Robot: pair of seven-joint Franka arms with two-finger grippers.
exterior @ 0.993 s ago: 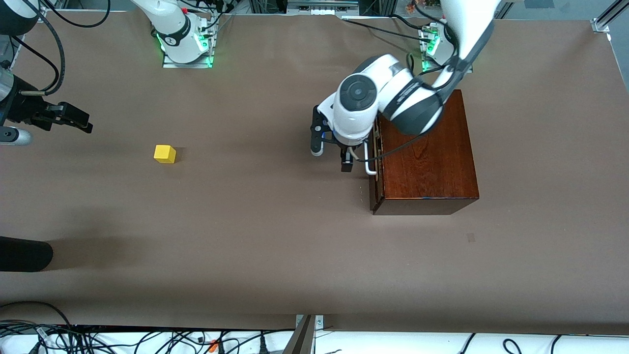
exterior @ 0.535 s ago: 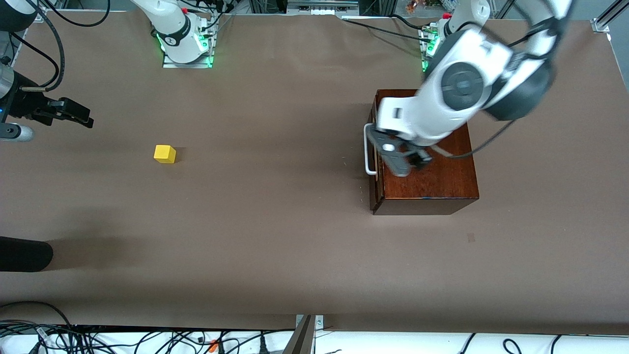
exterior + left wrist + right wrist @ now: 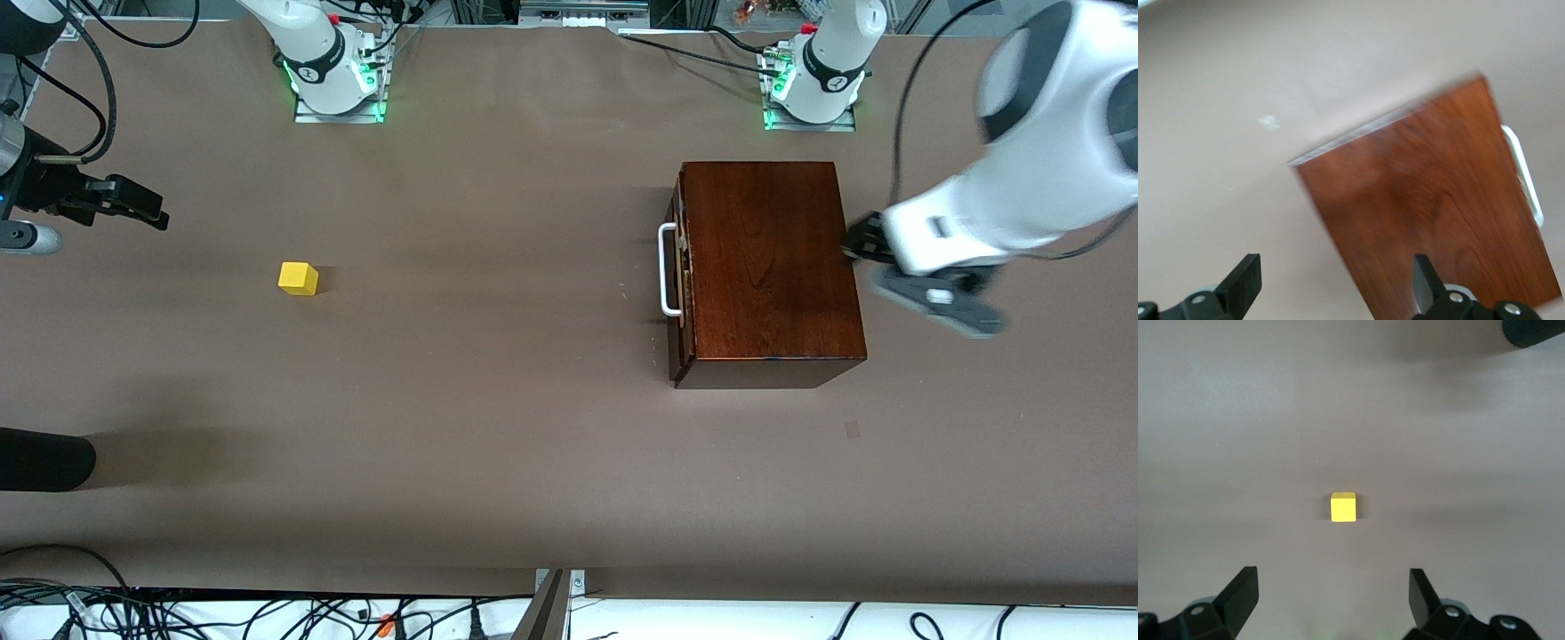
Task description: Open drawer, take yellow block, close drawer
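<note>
1. Left gripper (image 3: 929, 284) is seen spread and empty, over the tabletop (image 3: 533, 444) beside the dark reddish-brown wooden box (image 3: 765, 267).
2. Right gripper (image 3: 116, 209) waits, released, over the tabletop at the right arm's end.
3. The drawer (image 3: 680, 267) is judged pushed in; its white U-shaped bar handle (image 3: 665, 271) faces nine o'clock.
4. The small yellow cube (image 3: 298, 278) rests in the open, nothing crowding it; it is judged light and rigid, best pinched across flat faces.

You are looking at a robotics lab: two white arm bases (image 3: 331, 67) with green status lights are bolted along one edge of a brown-covered table (image 3: 498, 444), aluminium framing (image 3: 1093, 36) stands at a corner, and tangled cables (image 3: 222, 613) hang along the edge nearest the front camera.
</note>
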